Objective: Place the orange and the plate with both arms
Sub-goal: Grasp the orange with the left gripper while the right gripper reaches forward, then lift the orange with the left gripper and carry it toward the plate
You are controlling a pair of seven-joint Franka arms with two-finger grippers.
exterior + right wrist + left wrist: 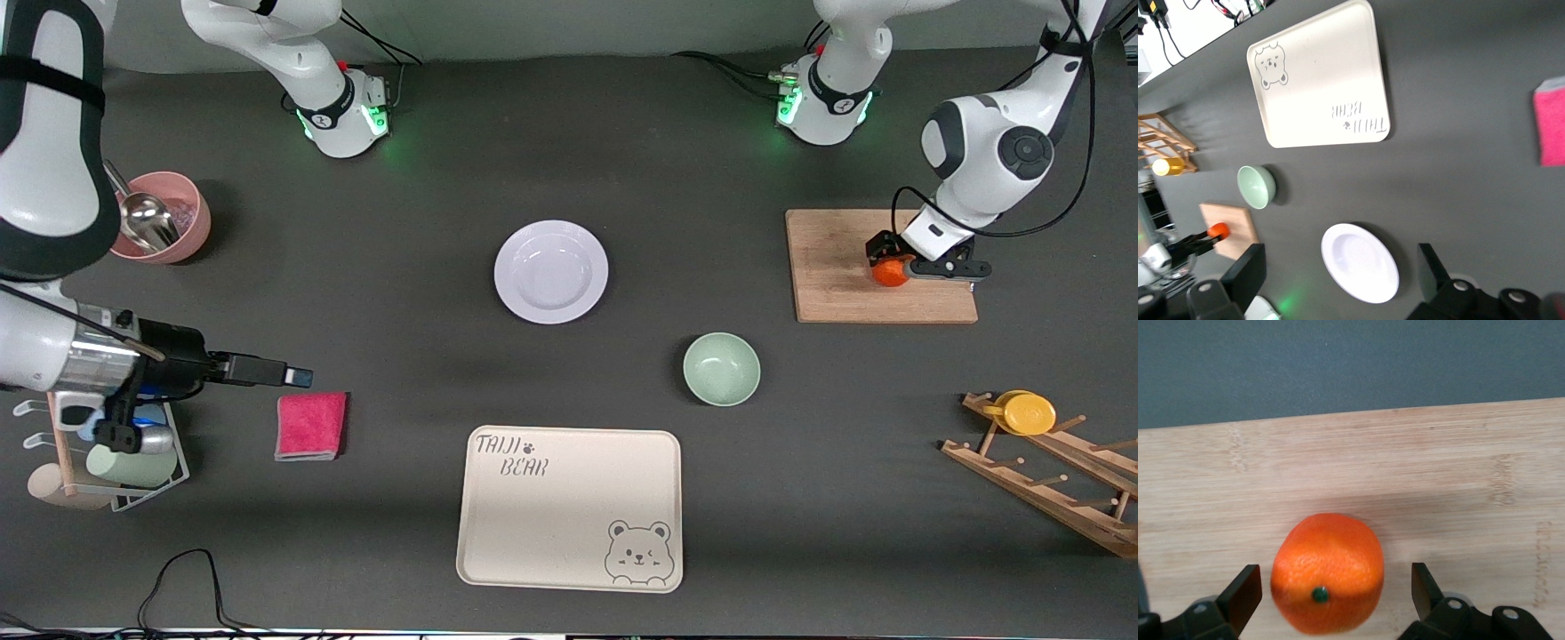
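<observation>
Risk sits first with the orange [1327, 572], which lies on the board [836, 267] at the left arm's end of the table. I see the left gripper [1336, 588] lowered around it, fingers spread wide on either side and not touching the peel. The fruit is round and sits a little off centre between the fingers; I judge that one finger meeting it first could roll it along the board and out of the grasp. A light squeeze could let it slip on the lift; a hard one could bruise it.

The plate [551, 271] lies flat at mid-table, farther from the front camera than the bowl [721, 368] and the tray [569, 507]. The right gripper [298, 376] moves released, in the air over the table near the pink cloth [310, 426], well apart from the plate. I judge the plate's low rim hard to pinch: a flat approach could push it across the table or tip it. If both arms head mid-table together, they could crowd each other.
</observation>
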